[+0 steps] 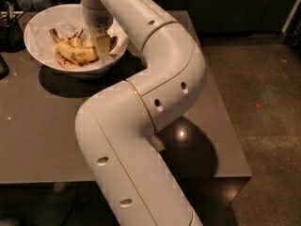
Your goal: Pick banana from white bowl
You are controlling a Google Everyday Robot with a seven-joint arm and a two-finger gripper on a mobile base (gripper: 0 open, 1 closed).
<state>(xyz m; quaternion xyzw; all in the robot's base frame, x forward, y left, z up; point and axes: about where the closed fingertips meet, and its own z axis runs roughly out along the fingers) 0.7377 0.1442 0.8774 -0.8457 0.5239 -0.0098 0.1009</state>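
The white bowl [41, 28] stands at the table's far left corner, lined with white paper. Several yellow bananas lie in it. The longest curved banana [70, 56] lies along the near side of the pile, its dark stem tip pointing to the upper left. My gripper [101, 44] reaches straight down into the right half of the bowl, right at the pile's right end and over the bananas there. The white arm hides the bowl's right rim. I cannot tell whether the gripper touches the banana.
The grey table [42, 135] bears the bowl. A dark wire-mesh holder [11, 28] stands at the left edge beside the bowl. The big white arm [155, 93] crosses the table's middle. Dark floor [263, 107] lies to the right.
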